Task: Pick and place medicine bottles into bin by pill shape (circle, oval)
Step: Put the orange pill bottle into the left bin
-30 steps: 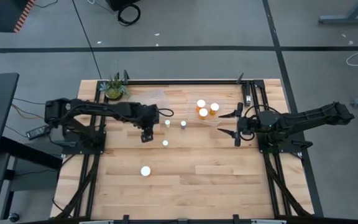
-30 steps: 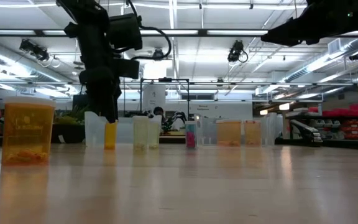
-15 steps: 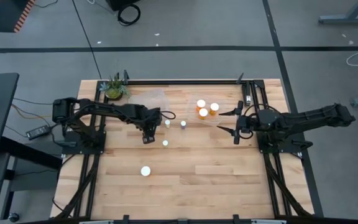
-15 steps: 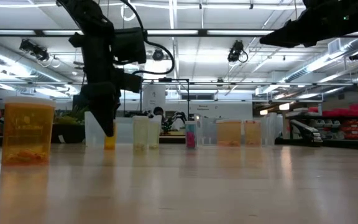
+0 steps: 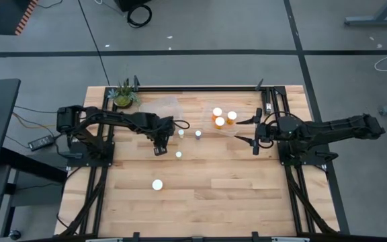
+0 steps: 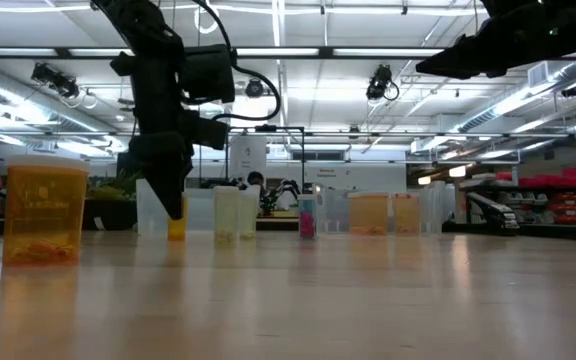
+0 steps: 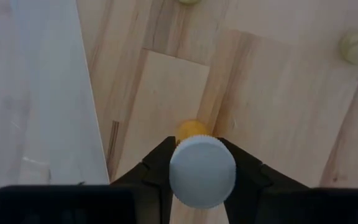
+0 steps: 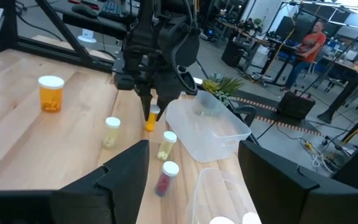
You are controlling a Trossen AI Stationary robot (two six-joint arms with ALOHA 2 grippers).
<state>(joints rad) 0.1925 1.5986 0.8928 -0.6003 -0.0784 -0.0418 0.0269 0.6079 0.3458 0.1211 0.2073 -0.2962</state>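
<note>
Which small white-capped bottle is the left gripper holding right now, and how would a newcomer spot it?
Start at the clear plastic bin near the green potted plant. Just beside it, the left gripper is shut on a slim orange-yellow bottle with a white cap. Unlike the paler slim bottles standing free nearby, it sits between dark fingers.

Setting: robotics lab or workshop, large open hall. Evidence: grey concrete floor [image 5: 200, 27] marked with dark tape lines; butcher-block table [image 5: 200, 195] framed in black rails; exposed ceiling [image 6: 318, 30] with strip lights and ducts; workbenches [image 8: 272, 46] crowded with equipment; red storage shelving [image 6: 558, 195]; loose cables [image 5: 140, 13]; person [image 8: 306, 43] standing at a far bench.
</note>
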